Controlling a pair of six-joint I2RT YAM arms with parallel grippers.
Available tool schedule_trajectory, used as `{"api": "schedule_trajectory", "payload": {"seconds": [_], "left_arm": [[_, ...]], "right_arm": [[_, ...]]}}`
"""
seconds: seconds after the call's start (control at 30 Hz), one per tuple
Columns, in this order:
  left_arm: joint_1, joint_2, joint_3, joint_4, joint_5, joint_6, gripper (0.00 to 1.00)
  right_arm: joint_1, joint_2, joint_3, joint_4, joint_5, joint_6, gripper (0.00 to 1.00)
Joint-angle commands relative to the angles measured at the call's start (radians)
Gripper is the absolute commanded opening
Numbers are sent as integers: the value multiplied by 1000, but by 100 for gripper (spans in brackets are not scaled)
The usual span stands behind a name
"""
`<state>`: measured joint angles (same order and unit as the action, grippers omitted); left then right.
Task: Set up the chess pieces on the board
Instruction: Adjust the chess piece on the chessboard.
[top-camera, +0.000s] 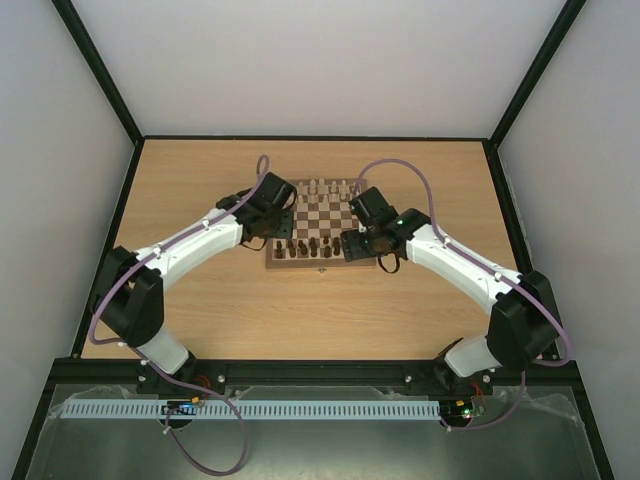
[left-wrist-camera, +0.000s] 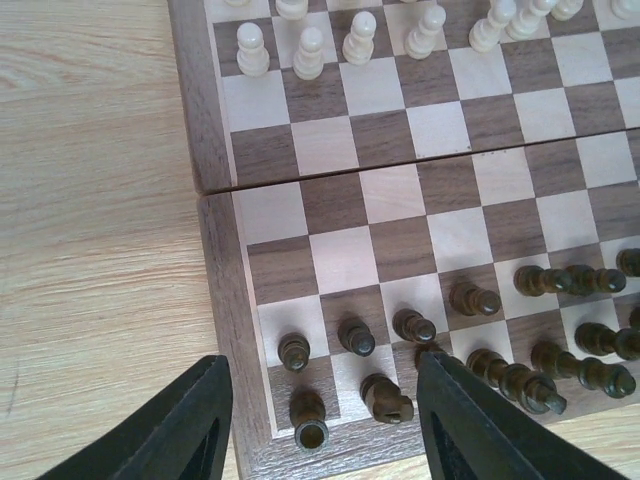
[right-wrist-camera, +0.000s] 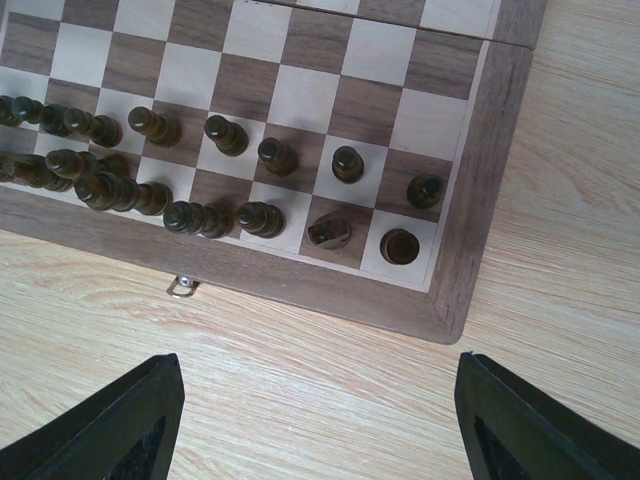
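The table (top-camera: 300, 320) is light wood grain, closed in by pale walls (top-camera: 300, 70) and a black frame (top-camera: 100, 70). The board (top-camera: 322, 215) lies in the centre of the top view, above both arms; its squares are dark brown and cream inside a brown border, and a seam (left-wrist-camera: 400, 165) crosses the middle. A small metal clasp (right-wrist-camera: 182, 288) hangs from the lower border in the right wrist view. The dark pieces (top-camera: 312, 247) stand in two rows along the board's lower edge, and the white pieces (top-camera: 325, 187) line the upper edge. The left gripper (left-wrist-camera: 322, 357) hangs over the board's lower left corner, fingers apart and holding nothing. The right gripper (right-wrist-camera: 320, 358) hangs over bare table below the board's lower right corner, fingers spread wide and empty. In the top view both wrists cover the board's side edges, and the pieces there are too small to identify. In the wrist views several dark pieces overlap closely or are cut off at the frame edge, so their squares cannot be told. Purple cables (top-camera: 400, 165) loop over the arms.
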<state>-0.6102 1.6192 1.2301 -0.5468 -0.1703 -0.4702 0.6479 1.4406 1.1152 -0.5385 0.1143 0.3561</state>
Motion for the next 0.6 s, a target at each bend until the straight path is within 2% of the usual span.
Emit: {"api": "schedule_trajectory", "payload": {"seconds": [0.0, 0.17, 0.57], "left_arm": [[5, -45, 1, -25, -15, 10, 57], [8, -75, -18, -16, -18, 18, 67], [49, -145, -83, 19, 24, 24, 73]], "right_arm": [[-4, 30, 39, -9, 1, 13, 74], [-4, 69, 86, -9, -30, 20, 72], [32, 243, 274, -42, -76, 9, 62]]}}
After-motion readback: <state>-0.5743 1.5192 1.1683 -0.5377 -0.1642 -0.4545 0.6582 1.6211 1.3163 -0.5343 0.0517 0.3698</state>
